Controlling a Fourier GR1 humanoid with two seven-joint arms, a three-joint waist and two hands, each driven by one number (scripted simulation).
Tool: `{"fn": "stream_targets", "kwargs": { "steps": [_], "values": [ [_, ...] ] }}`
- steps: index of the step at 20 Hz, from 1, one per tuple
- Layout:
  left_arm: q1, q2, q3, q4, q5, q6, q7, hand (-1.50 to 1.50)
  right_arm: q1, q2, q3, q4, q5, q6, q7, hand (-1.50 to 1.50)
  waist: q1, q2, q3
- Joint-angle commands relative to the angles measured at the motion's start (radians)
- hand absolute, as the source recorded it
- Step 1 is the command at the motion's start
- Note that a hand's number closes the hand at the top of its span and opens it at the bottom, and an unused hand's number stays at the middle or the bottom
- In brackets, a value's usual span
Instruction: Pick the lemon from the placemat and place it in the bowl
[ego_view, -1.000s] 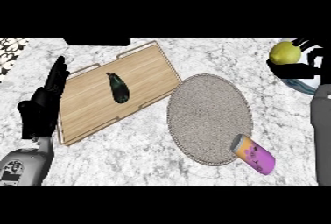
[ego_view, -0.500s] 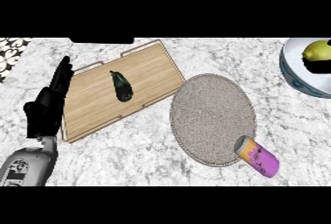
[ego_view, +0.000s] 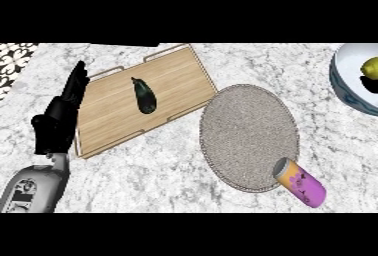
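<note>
At right edge: bowl (ego_view: 345, 82) cut off, lemon (ego_view: 369, 67) held over it | left hand (ego_view: 60, 118) fingers straight

The yellow lemon (ego_view: 370, 67) is held over the white, blue-rimmed bowl (ego_view: 345, 84) at the far right edge, both partly cut off by the view. The round grey woven placemat (ego_view: 249, 136) lies flat in the middle, left of the bowl.

A dark aubergine (ego_view: 144, 95) is laid approx. mid-board on a light wooden cutting board w/ handles (ego_view: 111, 117). A purple cylindrical can (ego_view: 300, 182) is seen tipped over on the grey-veined marble counter (ego_view: 162, 180).
</note>
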Motion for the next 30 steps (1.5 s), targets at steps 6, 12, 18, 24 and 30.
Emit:
{"fn": "stream_targets", "kwargs": {
  "steps": [6,12,18,24,30],
  "values": [
    [-0.034,0.002,0.009,-0.004,0.010,-0.014,0.019,0.00,-0.051,-0.040,-0.105,0.160,-0.127,0.164,-0.183,-1.50,0.015,0.007,0.003],
    [-0.017,-0.028,-0.013,0.013,-0.023,0.014,0.005,0.00,-0.078,-0.068,-0.200,0.179,-0.227,0.196,-0.294,-1.50,-0.004,-0.002,0.001],
    [-0.010,-0.011,0.003,-0.016,-0.012,0.001,0.030,0.00,0.003,-0.137,-0.287,0.233,-0.315,0.312,-0.384,-1.50,-0.016,-0.005,0.003],
    [0.010,0.016,0.050,0.009,0.009,-0.023,-0.004,0.00,0.029,-0.225,-0.323,0.249,-0.372,0.473,-0.407,-1.50,-0.032,-0.015,-0.001],
    [0.098,-0.009,0.013,-0.089,-0.022,-0.008,0.034,0.00,0.167,-0.260,-0.339,0.261,-0.424,0.692,-0.508,-1.50,-0.042,-0.026,-0.002]
  ]
}}
